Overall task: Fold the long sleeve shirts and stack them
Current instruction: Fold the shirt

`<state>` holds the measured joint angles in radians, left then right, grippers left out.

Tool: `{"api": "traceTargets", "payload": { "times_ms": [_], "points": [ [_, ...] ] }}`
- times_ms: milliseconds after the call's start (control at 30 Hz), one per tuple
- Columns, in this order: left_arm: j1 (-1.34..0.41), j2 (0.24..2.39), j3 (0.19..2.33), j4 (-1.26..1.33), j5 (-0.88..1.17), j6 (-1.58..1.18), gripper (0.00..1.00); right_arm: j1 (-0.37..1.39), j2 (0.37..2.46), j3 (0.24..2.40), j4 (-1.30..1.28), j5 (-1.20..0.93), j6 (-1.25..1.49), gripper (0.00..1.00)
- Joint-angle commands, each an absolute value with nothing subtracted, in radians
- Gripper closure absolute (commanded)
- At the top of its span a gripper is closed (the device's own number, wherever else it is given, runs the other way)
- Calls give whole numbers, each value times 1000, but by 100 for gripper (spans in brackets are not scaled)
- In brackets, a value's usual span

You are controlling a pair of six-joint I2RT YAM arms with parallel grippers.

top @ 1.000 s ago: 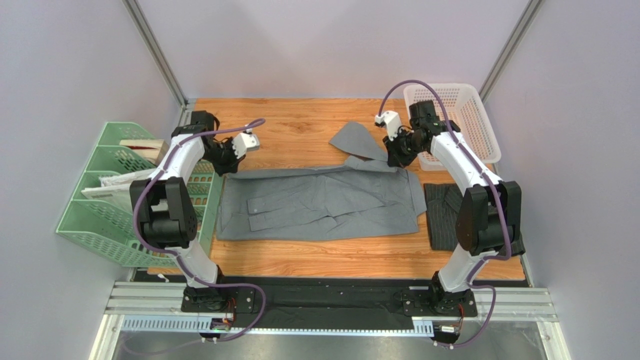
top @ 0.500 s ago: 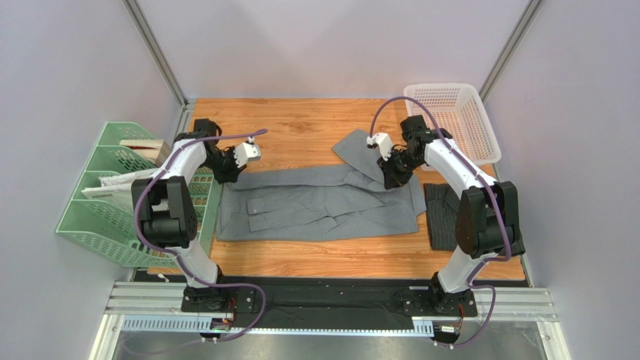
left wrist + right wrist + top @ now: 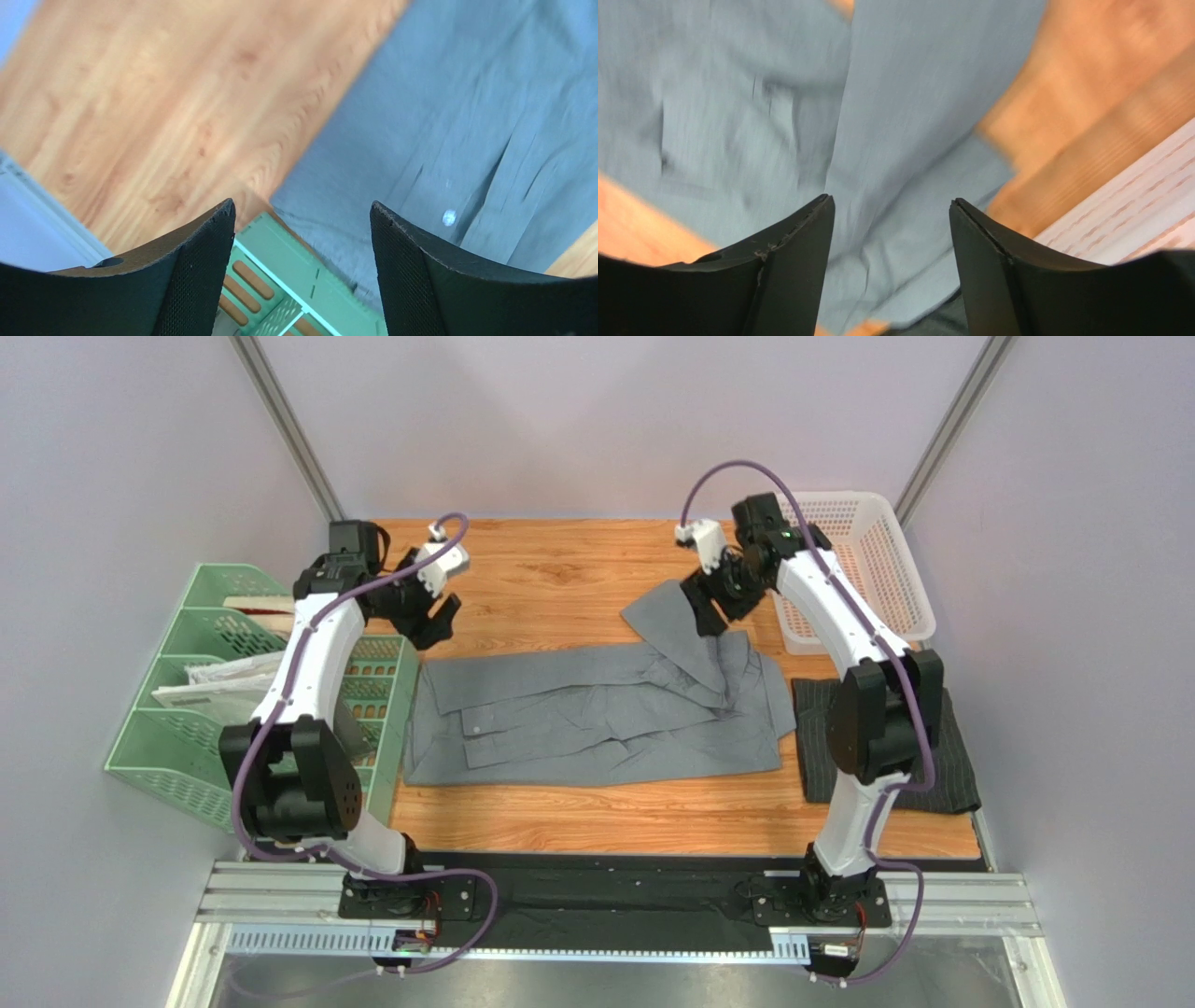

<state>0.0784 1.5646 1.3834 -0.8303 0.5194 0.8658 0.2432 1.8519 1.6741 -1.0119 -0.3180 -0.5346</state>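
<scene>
We see the grey shirt (image 3: 603,714) spread flat; our left gripper (image 3: 429,616) hangs wide open and empty above its far left corner; our right gripper (image 3: 706,605), likewise wide and empty, above its far right sleeve. The charcoal shirt (image 3: 954,756) lies beside its right edge

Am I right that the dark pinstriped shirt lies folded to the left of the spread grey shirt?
Not quite: in the top external view the dark pinstriped shirt lies folded to the right of the spread grey shirt.
</scene>
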Motion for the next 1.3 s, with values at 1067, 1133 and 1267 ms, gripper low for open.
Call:
{"api": "traceTargets", "payload": {
  "times_ms": [1067,1133,1267],
  "points": [
    [80,1313,1362,-618,501,384,1,357,2297,2191,-835,-379,-284,100],
    [78,1307,1351,-611,528,379,1,336,2228,2152,-822,-460,-253,100],
    [80,1296,1328,-598,621,377,1,290,2018,1995,-743,-604,-155,100]
  ]
}}
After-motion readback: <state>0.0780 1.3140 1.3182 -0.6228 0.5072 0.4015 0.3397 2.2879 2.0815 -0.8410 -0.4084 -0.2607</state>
